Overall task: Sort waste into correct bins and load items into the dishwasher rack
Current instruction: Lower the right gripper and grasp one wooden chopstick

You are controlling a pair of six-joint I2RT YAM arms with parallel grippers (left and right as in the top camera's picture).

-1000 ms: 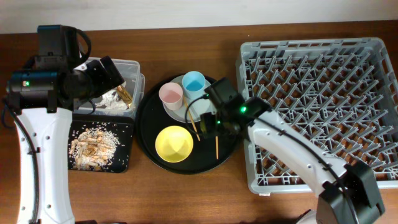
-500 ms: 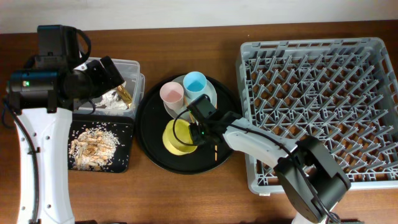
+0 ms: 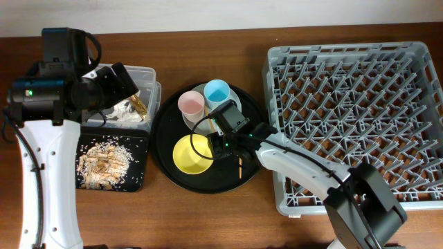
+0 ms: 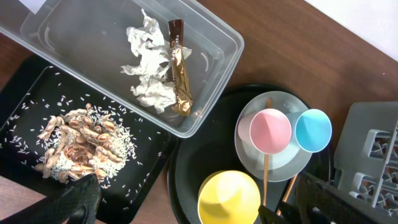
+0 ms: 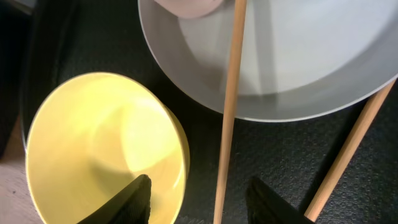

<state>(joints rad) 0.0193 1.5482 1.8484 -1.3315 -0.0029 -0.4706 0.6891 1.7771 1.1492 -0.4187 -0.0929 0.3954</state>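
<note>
Right claw (image 5: 198,190): fingers apart, either side of one chopstick (image 5: 229,106), beside the yellow bowl (image 5: 99,143).
Left claw (image 4: 199,193): fingers wide apart, holding nothing.
Tub (image 4: 211,37): holds paper (image 4: 146,62) and wrapper (image 4: 180,81); print unreadable.
Black tray (image 4: 25,106): holds food scraps (image 4: 81,146).

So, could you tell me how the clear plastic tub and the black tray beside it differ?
The clear tub is see-through with tall walls; the black tray is opaque and shallow. The tub holds crumpled white paper and a gold-brown wrapper, while the tray holds food scraps with rice bits. Both are rectangular and sit side by side next to the round tray.
</note>
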